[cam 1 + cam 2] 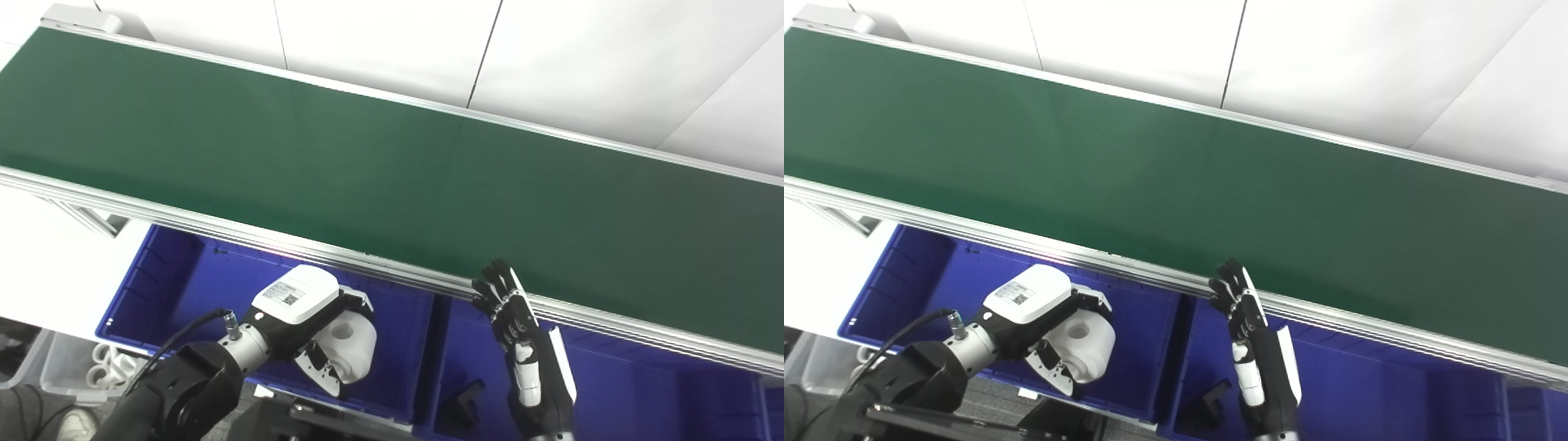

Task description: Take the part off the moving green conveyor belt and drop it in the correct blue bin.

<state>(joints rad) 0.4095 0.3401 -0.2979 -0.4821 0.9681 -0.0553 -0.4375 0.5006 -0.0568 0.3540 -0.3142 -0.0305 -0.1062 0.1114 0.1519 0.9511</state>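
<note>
My left hand (309,318) hangs over the left blue bin (171,275), shut on a white cylindrical part (349,343) with a hole in its end face. The same part (1084,343) shows between the fingers in the right eye view. My right hand (520,334) stands upright over the right blue bin (643,392), fingers straight and apart, holding nothing, its tips at the belt's near rail. The green conveyor belt (380,165) runs diagonally across the picture with no part on it.
A small black part (468,395) lies on the floor of the right bin. A silver rail (367,260) edges the belt above both bins. A clear tub with white pieces (92,367) sits at the lower left. White panels lie beyond the belt.
</note>
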